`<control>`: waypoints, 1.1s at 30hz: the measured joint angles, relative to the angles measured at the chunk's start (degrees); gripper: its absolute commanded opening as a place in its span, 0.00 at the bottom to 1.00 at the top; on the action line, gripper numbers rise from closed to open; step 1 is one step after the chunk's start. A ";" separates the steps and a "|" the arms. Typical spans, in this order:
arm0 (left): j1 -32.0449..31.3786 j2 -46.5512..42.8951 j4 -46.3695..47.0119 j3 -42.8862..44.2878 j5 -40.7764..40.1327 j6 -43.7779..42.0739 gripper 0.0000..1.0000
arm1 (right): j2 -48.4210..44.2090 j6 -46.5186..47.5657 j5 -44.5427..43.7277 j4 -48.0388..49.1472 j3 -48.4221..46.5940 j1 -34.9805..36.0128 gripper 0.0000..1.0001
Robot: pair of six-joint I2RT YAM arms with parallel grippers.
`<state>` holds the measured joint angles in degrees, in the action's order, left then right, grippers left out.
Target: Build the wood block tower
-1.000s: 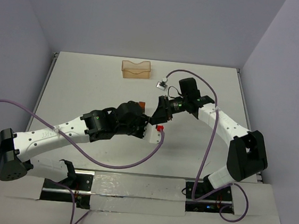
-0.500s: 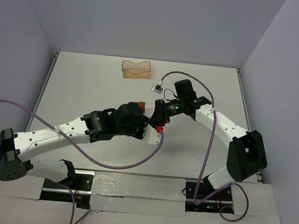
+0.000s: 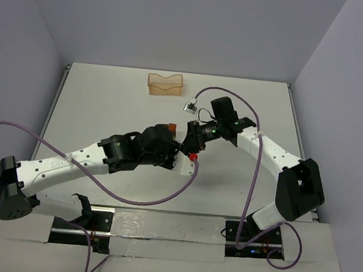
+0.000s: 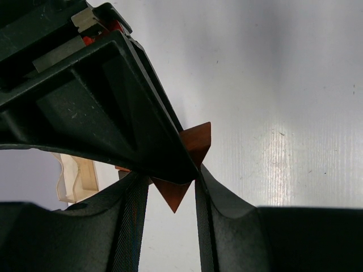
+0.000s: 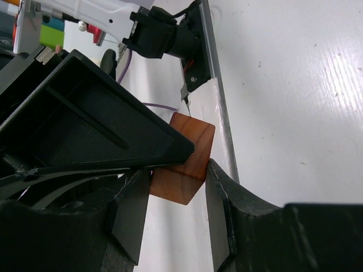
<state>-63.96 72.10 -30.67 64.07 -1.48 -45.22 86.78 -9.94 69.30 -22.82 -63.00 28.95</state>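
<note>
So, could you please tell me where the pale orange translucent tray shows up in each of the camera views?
Top external: the pale orange translucent tray stands near the far edge of the white table, a little left of centre.
Left wrist: only a pale sliver shows at the left, past the left arm's fingers.
Right wrist: not in view.
Shared landmark: the white table surface, visible in all three views.

At least two reddish-brown blocks (image 5: pixel 184 161), one tray (image 3: pixel 165 84), two arms: left arm (image 3: pixel 68 162), right arm (image 3: pixel 271 155)
</note>
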 measured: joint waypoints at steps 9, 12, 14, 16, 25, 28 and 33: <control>-0.12 -0.53 0.06 0.00 1.14 2.26 0.99 | -2.05 5.88 -4.06 -3.95 -0.19 -0.74 0.00; 0.12 -2.89 -0.72 0.01 1.34 3.18 0.99 | -3.66 11.27 -7.09 -8.66 -0.71 -3.71 0.00; 0.68 -5.02 -1.20 0.15 1.78 3.93 0.99 | -4.89 14.75 -9.70 -11.20 -0.89 -6.32 0.00; 3.59 -7.34 -2.75 1.30 3.44 6.00 0.99 | -6.32 19.40 -14.69 -13.99 -0.92 -9.34 0.00; 21.01 -16.81 -2.19 3.84 4.07 20.32 0.99 | -3.28 38.23 -37.47 -17.50 -1.62 -14.15 0.00; 27.71 -19.68 -1.73 1.70 4.42 25.40 0.99 | 0.95 43.94 -42.26 -17.43 -1.92 -14.06 0.00; 36.15 -22.58 -1.64 -2.10 7.16 32.69 0.99 | 5.11 52.07 -46.42 -17.33 -2.36 -13.04 0.00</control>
<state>-27.81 49.51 -32.31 61.97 5.68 -12.52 91.89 42.13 22.89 -40.15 -65.37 15.90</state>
